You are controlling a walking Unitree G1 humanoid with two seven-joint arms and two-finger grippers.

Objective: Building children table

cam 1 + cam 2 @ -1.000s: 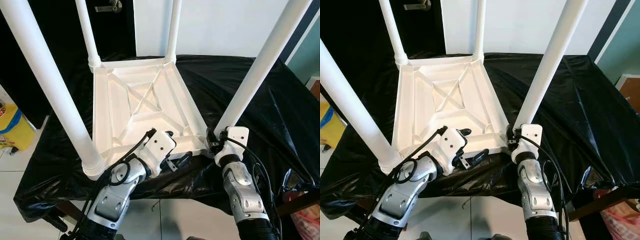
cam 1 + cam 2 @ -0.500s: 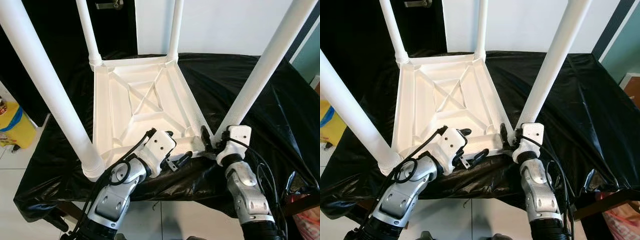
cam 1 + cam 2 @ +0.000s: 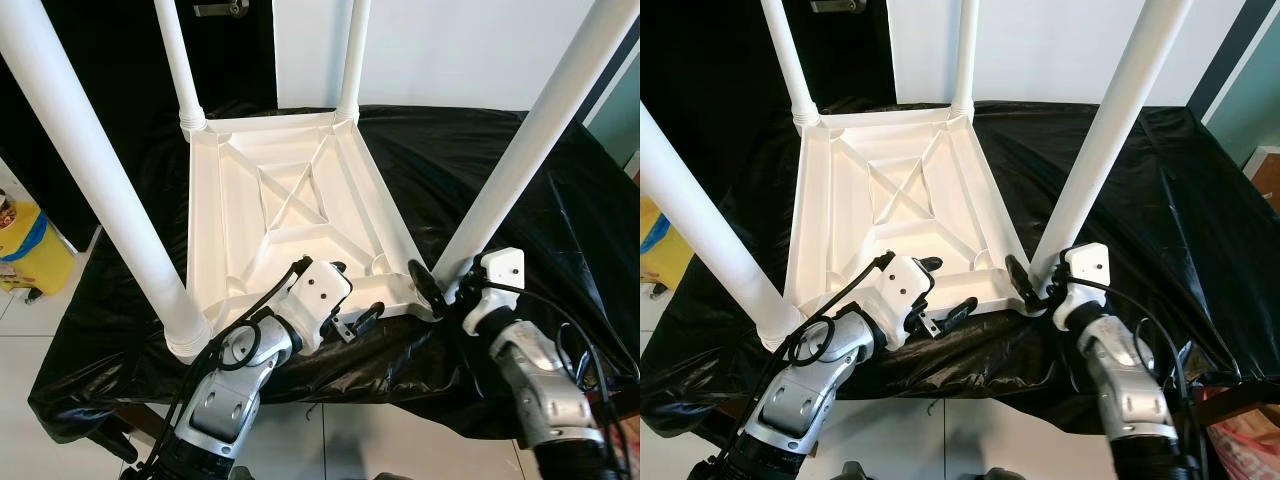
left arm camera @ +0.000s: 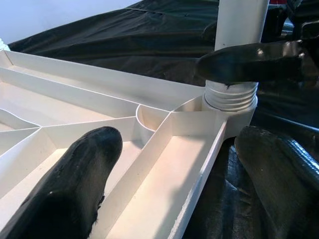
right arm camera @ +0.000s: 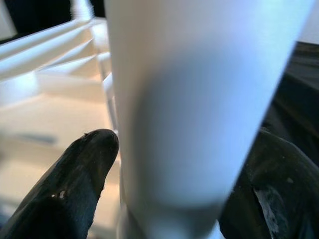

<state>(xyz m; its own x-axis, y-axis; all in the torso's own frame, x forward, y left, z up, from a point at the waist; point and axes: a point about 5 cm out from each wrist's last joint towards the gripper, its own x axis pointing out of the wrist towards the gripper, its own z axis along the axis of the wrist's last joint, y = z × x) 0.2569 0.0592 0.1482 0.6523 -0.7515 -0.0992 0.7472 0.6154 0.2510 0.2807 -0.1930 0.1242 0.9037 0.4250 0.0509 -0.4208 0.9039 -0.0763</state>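
The white plastic children's table (image 3: 290, 215) lies upside down on the black-covered tabletop (image 3: 470, 150), its ribbed underside with a cross brace facing up. Four white round legs (image 3: 520, 150) stand upright from threaded collars at its corners, two near and two far.

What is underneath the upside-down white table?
The white table lies tabletop-down on a black plastic sheet that drapes over its support's edges. The sheet hides most of the support itself. The left gripper straddles the table's near rim; the right gripper flanks the near-right leg.
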